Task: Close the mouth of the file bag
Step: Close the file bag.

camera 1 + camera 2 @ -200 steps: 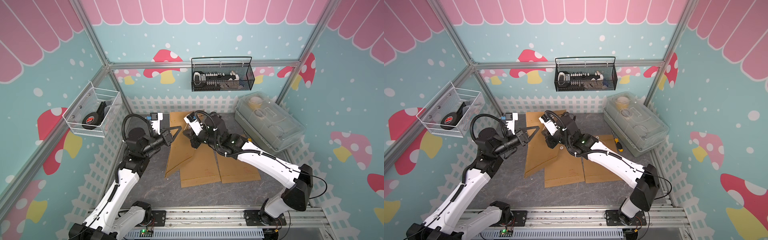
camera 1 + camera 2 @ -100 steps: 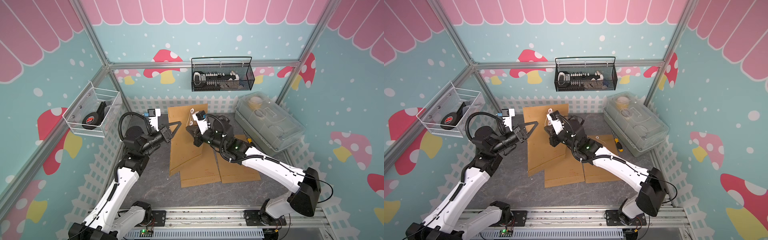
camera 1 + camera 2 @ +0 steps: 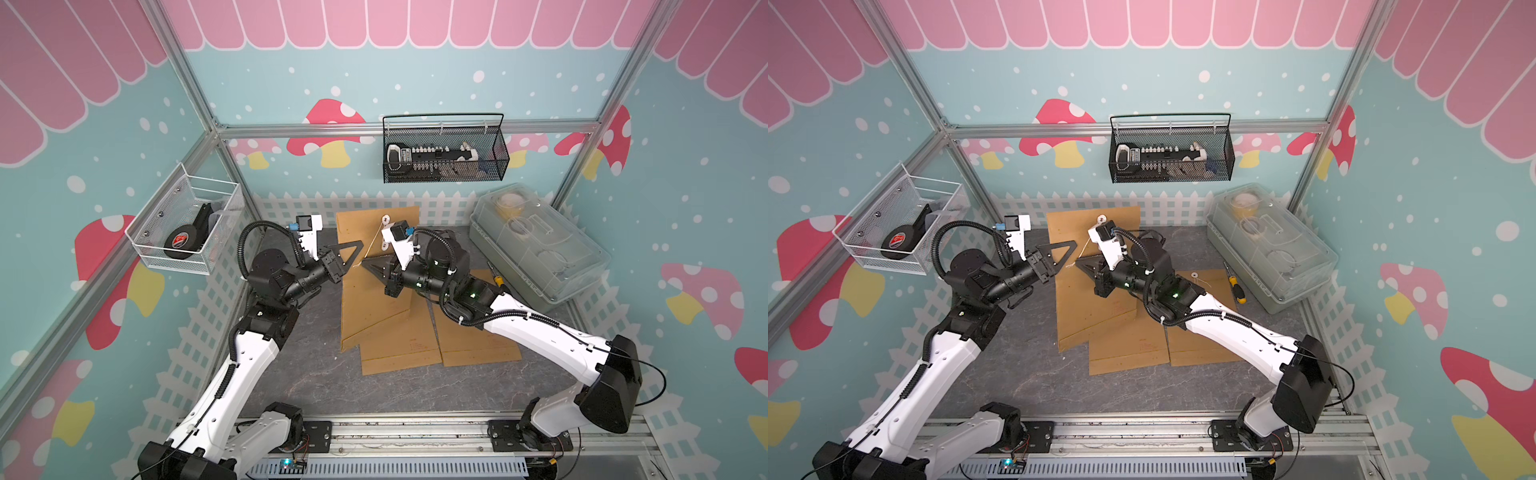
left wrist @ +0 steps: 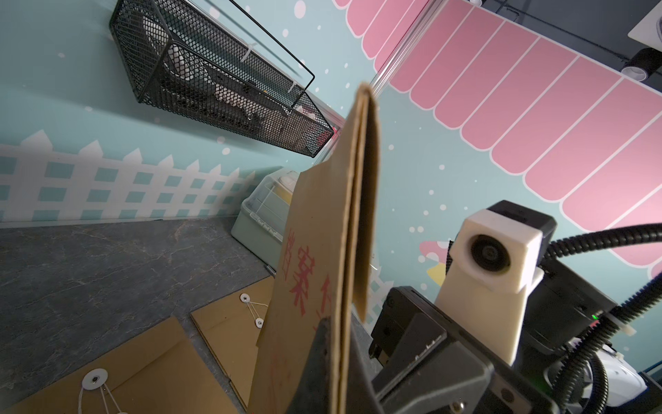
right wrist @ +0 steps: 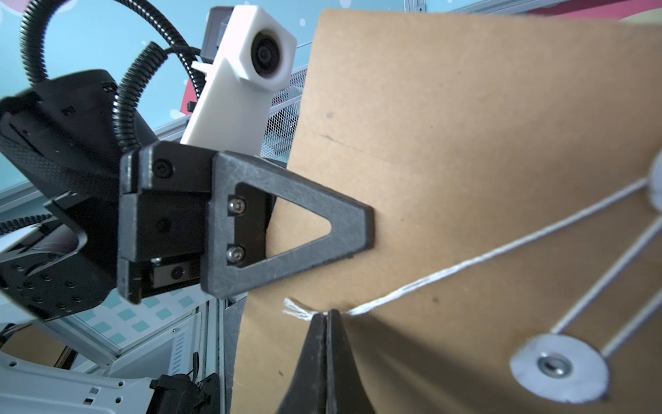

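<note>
Left gripper has its jaws clamped on the file bag edge, standing it up from the counter — so the right gripper, jaws pinched shut on the string end just beside them, can likely wind it round the disc.

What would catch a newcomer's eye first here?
A brown file bag is held up steeply in the middle of the table, its edge clamped in the left gripper. The right gripper is shut on the frayed end of the bag's white string, which runs taut. Two other file bags lie flat below.
</note>
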Robot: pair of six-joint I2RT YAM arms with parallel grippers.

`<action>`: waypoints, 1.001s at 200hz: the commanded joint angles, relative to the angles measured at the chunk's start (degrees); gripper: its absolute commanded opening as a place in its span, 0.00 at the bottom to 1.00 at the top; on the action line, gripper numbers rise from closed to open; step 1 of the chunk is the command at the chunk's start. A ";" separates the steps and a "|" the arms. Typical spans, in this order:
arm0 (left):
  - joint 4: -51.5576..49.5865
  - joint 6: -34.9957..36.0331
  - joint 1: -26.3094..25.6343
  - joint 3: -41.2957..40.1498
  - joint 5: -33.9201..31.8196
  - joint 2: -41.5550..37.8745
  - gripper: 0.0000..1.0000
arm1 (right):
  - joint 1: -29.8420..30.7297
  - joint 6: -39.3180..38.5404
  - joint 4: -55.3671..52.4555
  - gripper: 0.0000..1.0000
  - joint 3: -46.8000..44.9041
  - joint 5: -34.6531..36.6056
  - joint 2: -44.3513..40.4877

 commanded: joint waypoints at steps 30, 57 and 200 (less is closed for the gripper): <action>0.96 -0.10 -0.33 2.14 0.93 -0.86 0.00 | -1.62 1.66 2.00 0.00 -3.26 1.49 -1.17; 1.66 -0.83 -0.66 2.43 1.36 -0.80 0.00 | -2.16 2.78 3.29 0.00 -3.80 1.71 -0.59; 5.67 3.39 -2.43 -1.45 -1.85 -2.15 0.00 | -4.19 34.00 23.89 0.43 -8.65 -1.76 2.86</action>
